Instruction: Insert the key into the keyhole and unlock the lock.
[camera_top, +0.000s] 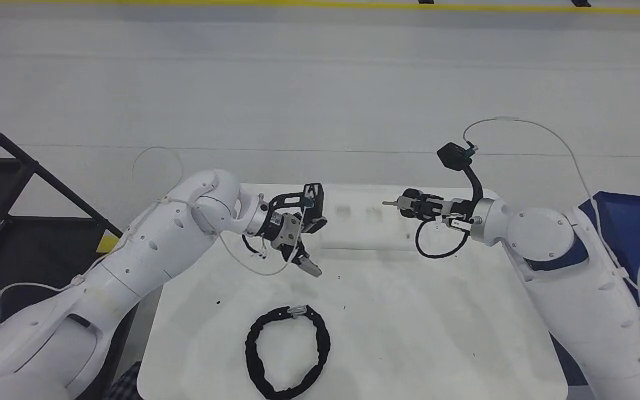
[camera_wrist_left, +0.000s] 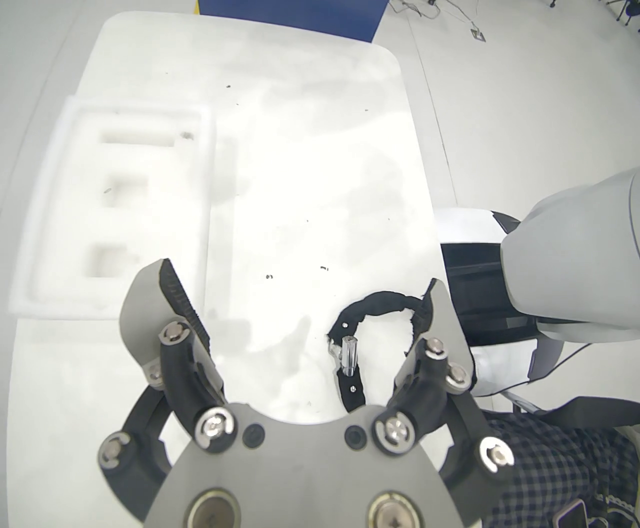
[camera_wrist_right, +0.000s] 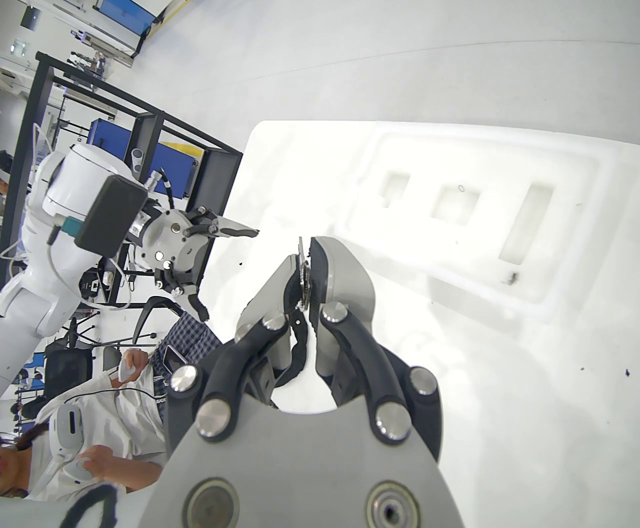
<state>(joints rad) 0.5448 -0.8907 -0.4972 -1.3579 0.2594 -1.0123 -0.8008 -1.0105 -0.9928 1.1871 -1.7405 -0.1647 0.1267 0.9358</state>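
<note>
One black fabric-sleeved ring lock (camera_top: 253, 355) on table (camera_top: 430, 330); right claw (camera_wrist_right: 306, 254) pinches flat key (camera_wrist_right: 301, 245).

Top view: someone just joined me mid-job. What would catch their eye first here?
The black cable lock lies coiled in a ring on the near side of the white table, the darkest thing there. The left gripper hangs open above the table beyond it, while the right gripper is shut on the small metal key, held in the air near the white foam tray at the far side.
</note>
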